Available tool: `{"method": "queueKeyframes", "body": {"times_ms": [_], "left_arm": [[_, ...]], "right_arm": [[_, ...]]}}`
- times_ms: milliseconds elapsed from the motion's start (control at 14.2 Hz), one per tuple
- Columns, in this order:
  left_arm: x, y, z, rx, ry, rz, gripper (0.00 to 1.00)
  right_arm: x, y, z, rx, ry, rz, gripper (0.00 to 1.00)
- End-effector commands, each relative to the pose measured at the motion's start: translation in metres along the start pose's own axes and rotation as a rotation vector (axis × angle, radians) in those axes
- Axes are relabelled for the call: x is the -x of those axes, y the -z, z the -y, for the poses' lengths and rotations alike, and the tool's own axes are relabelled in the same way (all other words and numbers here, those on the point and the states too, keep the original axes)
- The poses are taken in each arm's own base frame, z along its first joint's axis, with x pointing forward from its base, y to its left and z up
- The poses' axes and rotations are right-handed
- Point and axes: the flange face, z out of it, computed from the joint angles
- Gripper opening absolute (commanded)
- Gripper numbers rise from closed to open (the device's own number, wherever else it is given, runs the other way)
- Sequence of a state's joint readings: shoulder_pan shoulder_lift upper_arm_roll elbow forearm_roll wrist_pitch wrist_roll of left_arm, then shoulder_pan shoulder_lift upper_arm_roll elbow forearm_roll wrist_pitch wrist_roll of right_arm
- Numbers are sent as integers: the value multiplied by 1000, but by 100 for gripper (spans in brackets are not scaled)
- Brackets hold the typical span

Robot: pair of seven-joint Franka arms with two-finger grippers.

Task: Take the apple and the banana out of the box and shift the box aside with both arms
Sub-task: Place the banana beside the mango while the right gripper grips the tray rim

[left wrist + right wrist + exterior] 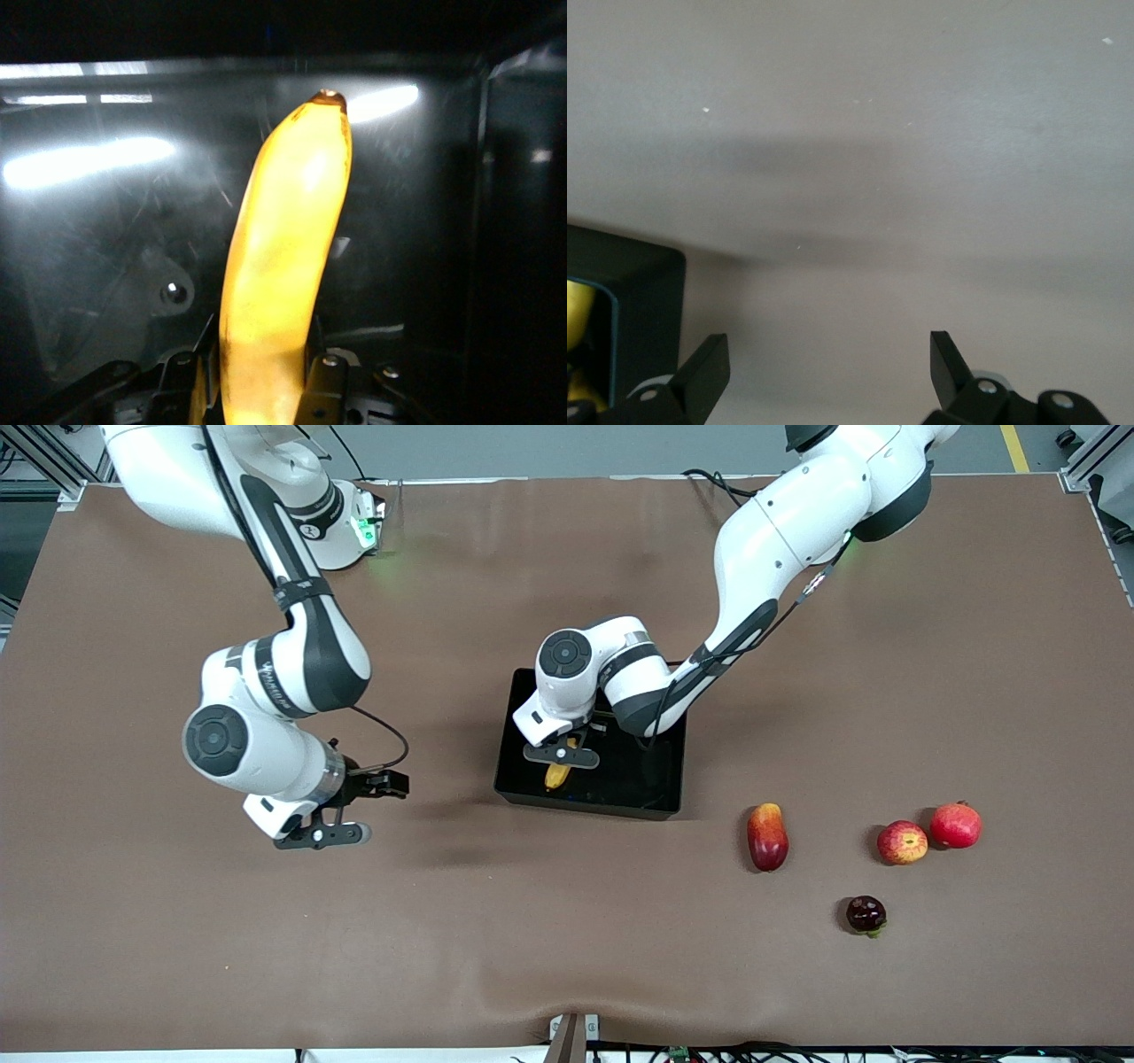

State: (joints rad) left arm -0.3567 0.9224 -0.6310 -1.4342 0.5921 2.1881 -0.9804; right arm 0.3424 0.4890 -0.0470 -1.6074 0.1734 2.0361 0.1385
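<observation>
The black tray (pixel 660 779) lies mid-table. My left gripper (pixel 561 757) is down inside it, shut on the yellow banana (pixel 557 776). In the left wrist view the banana (pixel 283 266) stands out from between the fingers (pixel 323 381) over the glossy tray floor (pixel 106 248). The apple (pixel 902 841), red streaked with yellow, lies on the table toward the left arm's end. My right gripper (pixel 323 837) hangs open and empty over bare table beside the tray, toward the right arm's end. The right wrist view shows its open gripper (pixel 828 350), the tray's corner (pixel 638 283) and a bit of banana (pixel 578 305).
A redder round fruit (pixel 955 825) touches the apple. An oblong red and yellow fruit (pixel 767 836) lies between the apple and the tray. A small dark round fruit (pixel 866 913) lies nearer to the front camera. The brown table cover (pixel 266 957) lies flat at its front edge.
</observation>
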Motion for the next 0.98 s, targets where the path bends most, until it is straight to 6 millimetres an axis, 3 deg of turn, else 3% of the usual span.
{"method": "queueKeyframes", "body": {"times_ms": [0, 211, 351, 491, 702, 912], "left_arm": [[-7, 48, 7, -43, 0, -42, 0], [-24, 123, 29, -49, 39, -85, 0], [-45, 174, 71, -6, 59, -79, 0], [-60, 211, 121, 17, 118, -60, 0], [-74, 230, 202, -1, 194, -29, 0], [-78, 218, 295, -7, 225, 51, 0]], "right_arm": [[7, -4, 13, -7, -8, 3, 100], [16, -17, 32, 1, -24, 24, 100], [24, -26, 54, 9, -37, 38, 100], [31, -35, 77, 15, -45, 42, 100], [41, -45, 105, 22, -57, 43, 100], [59, -66, 147, 38, -91, 52, 100]]}}
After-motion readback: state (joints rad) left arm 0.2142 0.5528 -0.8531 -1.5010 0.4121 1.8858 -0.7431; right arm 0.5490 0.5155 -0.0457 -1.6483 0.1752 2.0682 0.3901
